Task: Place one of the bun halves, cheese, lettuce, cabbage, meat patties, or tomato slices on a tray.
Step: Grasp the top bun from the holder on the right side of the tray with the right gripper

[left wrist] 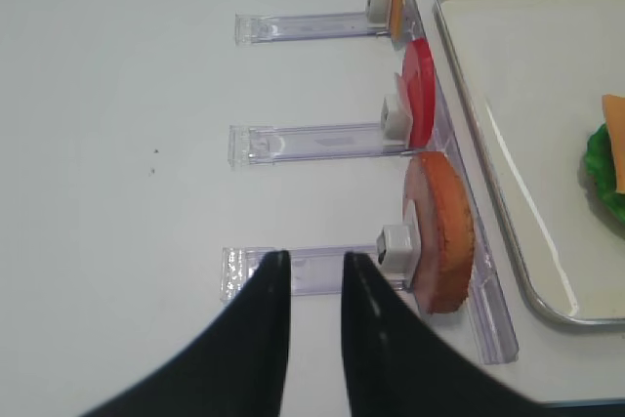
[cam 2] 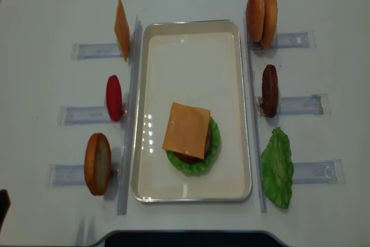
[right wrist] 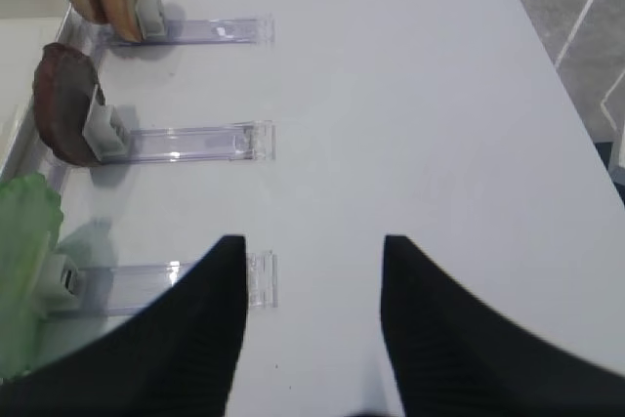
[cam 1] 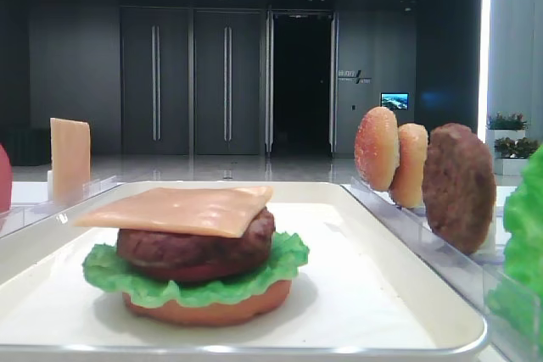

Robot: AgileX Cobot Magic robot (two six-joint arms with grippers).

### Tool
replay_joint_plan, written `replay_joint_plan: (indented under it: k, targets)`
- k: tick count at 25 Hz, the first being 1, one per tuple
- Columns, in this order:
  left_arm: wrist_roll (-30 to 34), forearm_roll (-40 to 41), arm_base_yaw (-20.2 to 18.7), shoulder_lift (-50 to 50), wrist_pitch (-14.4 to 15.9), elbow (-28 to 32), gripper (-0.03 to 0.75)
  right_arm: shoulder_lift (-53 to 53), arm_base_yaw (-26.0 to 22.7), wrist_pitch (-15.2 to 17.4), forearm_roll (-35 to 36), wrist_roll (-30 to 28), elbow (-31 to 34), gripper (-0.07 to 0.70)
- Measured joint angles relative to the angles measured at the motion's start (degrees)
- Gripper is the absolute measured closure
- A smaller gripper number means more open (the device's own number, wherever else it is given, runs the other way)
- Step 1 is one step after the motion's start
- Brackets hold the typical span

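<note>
On the white tray [cam 2: 142, 114] sits a stack with a cheese [cam 2: 186, 130] slice on top, over a meat patty [cam 1: 195, 247], lettuce [cam 1: 280, 264] and a bun bottom [cam 1: 212, 309]. The sesame bun top [cam 2: 255, 14] stands on edge in the far right rack, next to a paler bun half [cam 2: 269, 22]. My right gripper [right wrist: 313, 239] is open over bare table, right of the racks holding a patty [right wrist: 61, 116] and lettuce [right wrist: 21, 261]. My left gripper [left wrist: 315, 258] has a narrow gap and holds nothing, near the rack with an orange-brown bun piece [left wrist: 444, 231].
On the left side, clear racks [left wrist: 312, 142] hold an upright cheese slice [cam 2: 122, 29], a red tomato slice [cam 2: 114, 98] and the bun piece [cam 2: 97, 163]. The right racks [cam 2: 300, 103] run outward from the tray. The table edge lies close below the tray in the overhead view.
</note>
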Motion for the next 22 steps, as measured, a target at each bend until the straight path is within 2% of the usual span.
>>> replay_joint_plan:
  k: [6, 12, 22]
  targets:
    - [0.0, 0.0, 0.0, 0.0, 0.0, 0.0, 0.611, 12.5, 0.0, -0.8, 0.0, -0.5, -1.2, 0.295]
    - [0.0, 0.0, 0.0, 0.0, 0.0, 0.0, 0.646, 29.0, 0.0, -1.4, 0.1, -0.7, -6.1, 0.321]
    - [0.0, 0.0, 0.0, 0.0, 0.0, 0.0, 0.714, 56.0, 0.0, 3.7, 1.5, -0.8, -24.6, 0.326]
